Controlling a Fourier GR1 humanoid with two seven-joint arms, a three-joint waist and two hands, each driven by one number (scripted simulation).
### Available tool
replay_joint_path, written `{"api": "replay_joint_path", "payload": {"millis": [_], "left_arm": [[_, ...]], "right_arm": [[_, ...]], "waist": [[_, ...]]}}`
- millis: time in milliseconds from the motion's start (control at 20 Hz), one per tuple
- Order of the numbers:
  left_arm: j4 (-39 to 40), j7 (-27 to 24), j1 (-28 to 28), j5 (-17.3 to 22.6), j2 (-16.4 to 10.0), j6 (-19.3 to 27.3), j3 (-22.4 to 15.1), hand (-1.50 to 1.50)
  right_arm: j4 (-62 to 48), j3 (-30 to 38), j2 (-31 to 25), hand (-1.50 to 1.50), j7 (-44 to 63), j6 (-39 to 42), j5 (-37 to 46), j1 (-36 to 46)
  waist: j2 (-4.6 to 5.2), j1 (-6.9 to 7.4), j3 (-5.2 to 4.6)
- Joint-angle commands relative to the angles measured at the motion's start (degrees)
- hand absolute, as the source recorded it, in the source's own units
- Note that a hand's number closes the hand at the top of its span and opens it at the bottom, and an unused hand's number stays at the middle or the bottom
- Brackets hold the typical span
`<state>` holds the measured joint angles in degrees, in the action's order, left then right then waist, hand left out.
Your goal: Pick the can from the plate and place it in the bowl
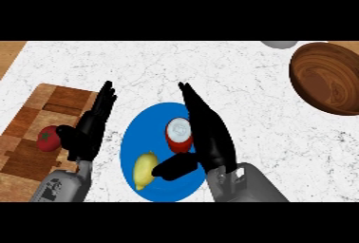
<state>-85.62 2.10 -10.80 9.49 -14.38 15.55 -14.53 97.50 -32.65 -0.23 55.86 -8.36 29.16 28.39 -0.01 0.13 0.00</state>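
Red, white-topped cylindrical can [179, 135] on round blue plate [144, 130], just left of black right hand [214, 141], above its thumb; fingers straight, grasping nothing.

red can [179, 135] upright on blue plate [137, 136] | wooden bowl [328, 78] far right

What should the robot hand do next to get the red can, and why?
Probably close the right hand round the can. The hand is open right beside it, and the can stands on the blue plate, not yet in the wooden bowl.
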Motion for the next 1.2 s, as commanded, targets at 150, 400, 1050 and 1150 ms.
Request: {"api": "replay_joint_path", "payload": {"millis": [150,400,1050,1150], "left_arm": [[-2.06,2.36,0.80,-1.62,1.64,-1.93,2.44,0.00],[-1.39,3.22,-0.33,-3.80,3.16,-1.39,2.80,0.00],[-1.62,0.89,2.95,-5.90,4.36,-7.10,6.53,0.00],[-2.81,4.15,1.16,-7.55,6.52,-4.97,5.14,0.00]], "right_arm": [[4.80,3.17,-1.08,-1.50,-6.91,3.20,-2.15,-7.78],[7.71,-1.88,0.20,-1.50,-8.76,-2.19,-2.02,-11.48],[-3.73,-3.35,0.23,-1.50,-13.43,-12.16,-9.74,-7.24],[-5.66,-4.04,0.23,-1.50,-16.70,-12.88,-10.44,-9.47]], "waist": [[-0.04,-0.12,0.01],[-0.07,-0.15,0.02],[0.01,0.14,0.00],[0.02,0.11,0.01]]}}
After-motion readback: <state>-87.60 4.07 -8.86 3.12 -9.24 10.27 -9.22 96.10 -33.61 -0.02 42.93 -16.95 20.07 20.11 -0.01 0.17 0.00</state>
